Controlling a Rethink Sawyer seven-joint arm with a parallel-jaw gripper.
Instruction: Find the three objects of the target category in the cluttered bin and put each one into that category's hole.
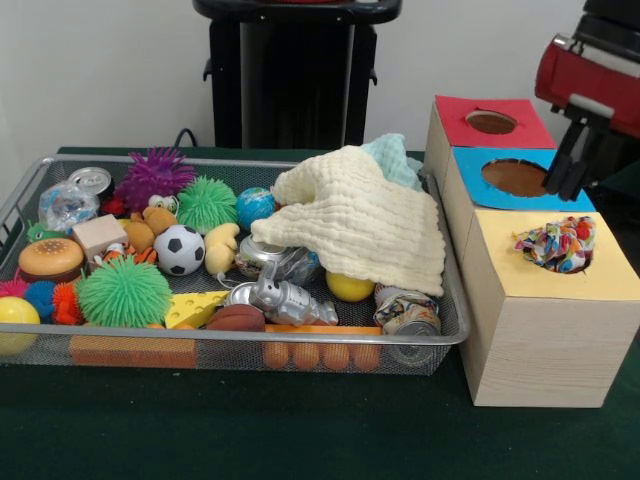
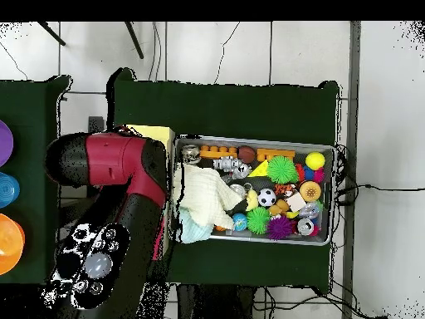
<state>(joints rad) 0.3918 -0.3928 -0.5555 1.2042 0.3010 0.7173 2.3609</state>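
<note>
From my remote seat I see a green tabletop point(image 1: 250, 430) under everything, a black stand point(image 1: 295, 75) against the white wall behind it, and purple, blue and orange discs point(image 2: 7, 199) at the overhead view's left edge.

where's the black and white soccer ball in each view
Front view: black and white soccer ball sits left of centre in the wire mesh bin.
Overhead view: ball sits right of centre.
Shared landmark: the cream waffle cloth.
</note>
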